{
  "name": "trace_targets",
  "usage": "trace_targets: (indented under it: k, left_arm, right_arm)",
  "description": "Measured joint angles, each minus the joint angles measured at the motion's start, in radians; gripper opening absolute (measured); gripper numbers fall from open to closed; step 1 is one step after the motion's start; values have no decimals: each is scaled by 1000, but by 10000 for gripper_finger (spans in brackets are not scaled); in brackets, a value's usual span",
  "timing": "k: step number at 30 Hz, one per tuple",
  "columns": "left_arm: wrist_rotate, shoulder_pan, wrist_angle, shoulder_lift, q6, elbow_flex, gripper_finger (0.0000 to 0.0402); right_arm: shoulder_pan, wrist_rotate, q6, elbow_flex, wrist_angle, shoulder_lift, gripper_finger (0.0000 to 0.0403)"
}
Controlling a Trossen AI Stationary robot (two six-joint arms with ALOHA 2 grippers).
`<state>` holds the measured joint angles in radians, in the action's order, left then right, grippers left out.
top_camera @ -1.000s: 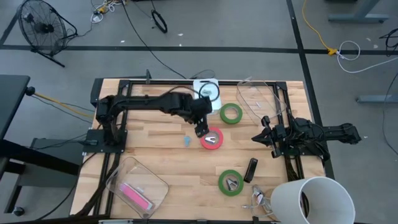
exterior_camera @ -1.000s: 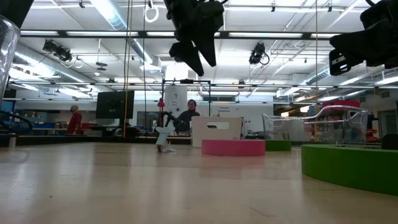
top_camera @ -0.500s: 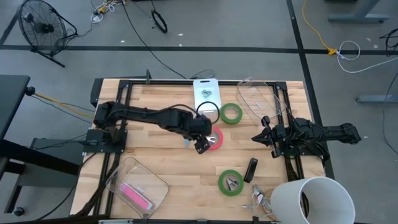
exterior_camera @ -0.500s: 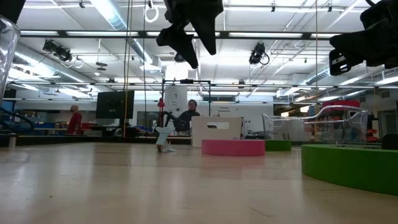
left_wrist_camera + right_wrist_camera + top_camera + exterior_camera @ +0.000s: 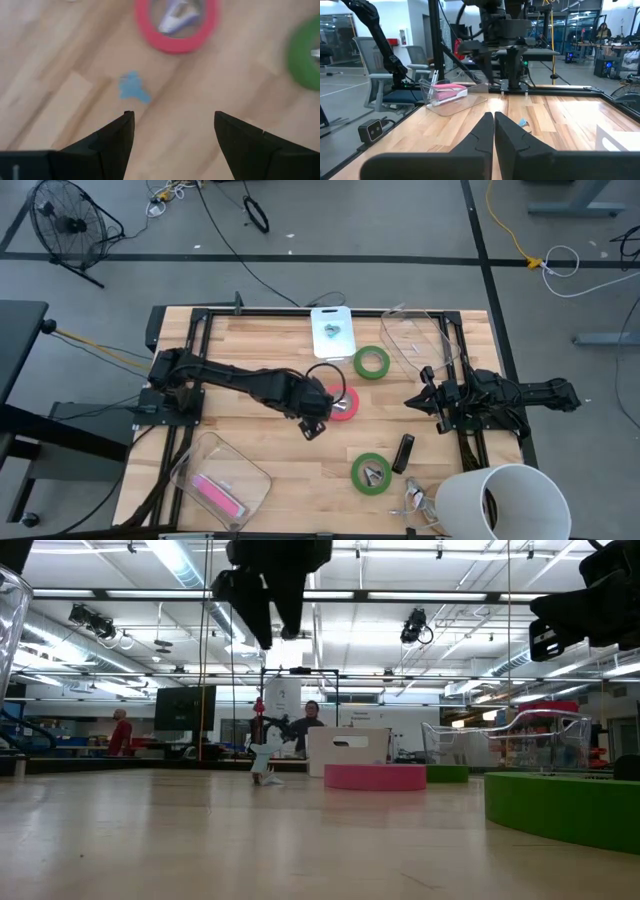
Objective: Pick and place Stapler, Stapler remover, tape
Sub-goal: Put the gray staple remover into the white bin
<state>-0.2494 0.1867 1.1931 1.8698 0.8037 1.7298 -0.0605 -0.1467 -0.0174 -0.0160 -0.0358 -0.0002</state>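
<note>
The red tape roll (image 5: 349,406) lies flat at mid-table with a small pale thing inside its ring (image 5: 175,20). One green roll (image 5: 372,361) lies beyond it. Another (image 5: 371,472) lies near the front with a small metal piece in its centre. The black stapler (image 5: 403,452) lies beside that roll. A shiny metal tool (image 5: 415,500) lies at the front edge. My left gripper (image 5: 312,426) is open and empty, hovering above the table just left of and nearer than the red roll (image 5: 172,125). My right gripper (image 5: 413,400) is shut and waits at the right side.
A small blue scrap (image 5: 133,89) lies on the wood ahead of my left fingers. A white board (image 5: 333,332) sits at the far edge. A clear tub (image 5: 415,340) stands at the far right, and a clear tray with a pink item (image 5: 220,476) at the front left. A white bucket (image 5: 500,500) stands at the front right.
My left gripper has gone from beside the far green roll and white board toward the table's near edge and a little left. It passed the red roll and stays above the table. The tape rolls and stapler have kept their places.
</note>
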Motion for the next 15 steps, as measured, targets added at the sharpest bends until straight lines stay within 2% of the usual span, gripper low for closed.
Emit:
trace_targets:
  k: [3, 10, 15]
  left_arm:
    - [-44, 2, 21, 0, 21, 0, 277]
    - [-44, 3, 16, -17, 17, -11, 277]
    - [-47, 10, 13, -19, -62, -11, 277]
  right_arm:
    - [0, 0, 0, 0, 0, 0, 20]
    - [0, 0, 0, 0, 0, 0, 20]
    - [0, 0, 0, 0, 0, 0, 20]
